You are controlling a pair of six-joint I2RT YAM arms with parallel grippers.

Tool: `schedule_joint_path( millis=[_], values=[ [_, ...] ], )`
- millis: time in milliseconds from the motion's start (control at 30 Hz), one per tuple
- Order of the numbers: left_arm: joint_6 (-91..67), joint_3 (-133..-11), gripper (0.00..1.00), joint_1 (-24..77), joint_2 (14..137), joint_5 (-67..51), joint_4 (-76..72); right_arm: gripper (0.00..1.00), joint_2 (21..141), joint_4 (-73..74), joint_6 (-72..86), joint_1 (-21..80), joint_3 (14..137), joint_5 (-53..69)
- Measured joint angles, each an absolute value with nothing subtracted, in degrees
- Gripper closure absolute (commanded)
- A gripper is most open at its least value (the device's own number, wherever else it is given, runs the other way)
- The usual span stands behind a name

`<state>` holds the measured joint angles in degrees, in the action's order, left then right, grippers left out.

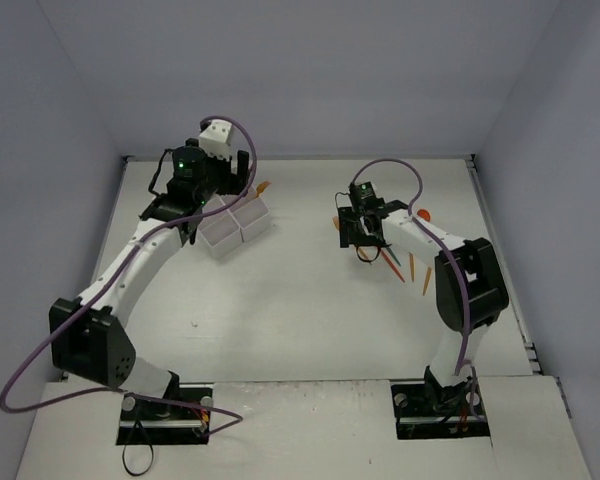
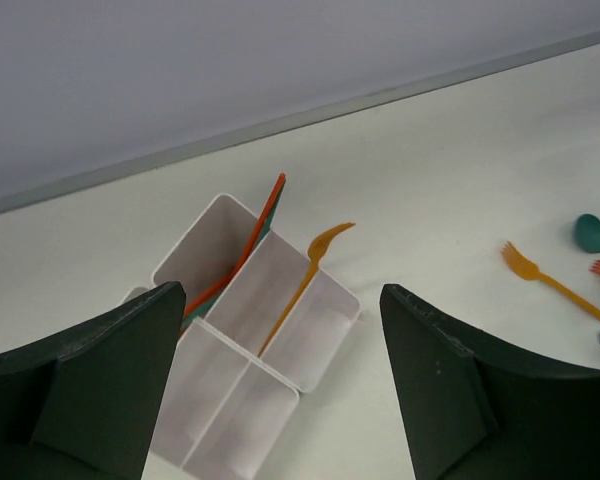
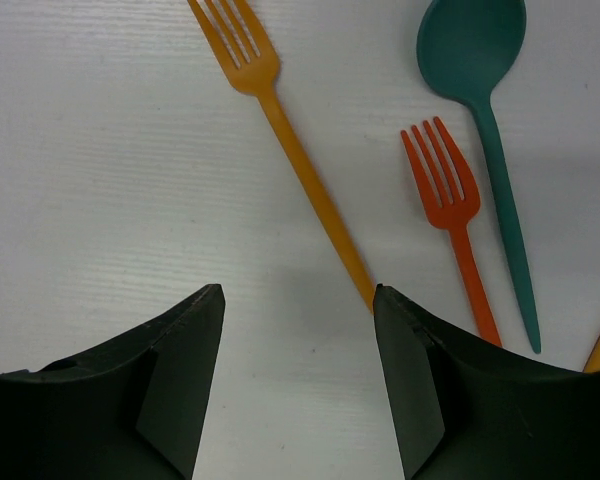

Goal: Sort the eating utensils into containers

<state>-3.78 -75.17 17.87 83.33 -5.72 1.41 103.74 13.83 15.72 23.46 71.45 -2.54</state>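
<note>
- White tabletop [image 1: 300, 310], enclosed by pale grey walls.
- White six-compartment tray [image 2: 330, 340] at far left of the table, below the left arm.
- In one compartment: leaning orange fork [image 2: 302, 285], tines over the rim. In the next, farther compartment: red-orange utensil [image 2: 248, 250], type unclear.
- Lying flat beside the right arm: loose orange fork [image 3: 300, 160], red-orange fork [image 3: 455, 230], teal spoon [image 3: 485, 90]; all thin plastic.
- Left gripper [image 2: 282, 300] above the tray, jaws wide, holding nothing.
- Right gripper [image 3: 298, 300] low over the loose orange fork's handle end, jaws apart, nothing clamped.
- Compartment contents legible only from the left wrist view; mostly hidden by the arm in the overhead view.
</note>
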Motion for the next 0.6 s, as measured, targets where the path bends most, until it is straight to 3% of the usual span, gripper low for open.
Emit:
schedule_joint_path(
  millis=[300, 600],
  values=[
    [-10.97, -72.78, 0.2, 17.87, 69.07, -5.67, 19.04, 0.48, 114.81, 13.22, 14.03, 22.7, 79.11, -2.08],
    [-13.36, -69.29, 0.2, 17.87, 62.71, -5.35, 28.61, 1.0, 117.56, 11.97, 13.04, 22.48, 80.97, -0.53]
  ],
)
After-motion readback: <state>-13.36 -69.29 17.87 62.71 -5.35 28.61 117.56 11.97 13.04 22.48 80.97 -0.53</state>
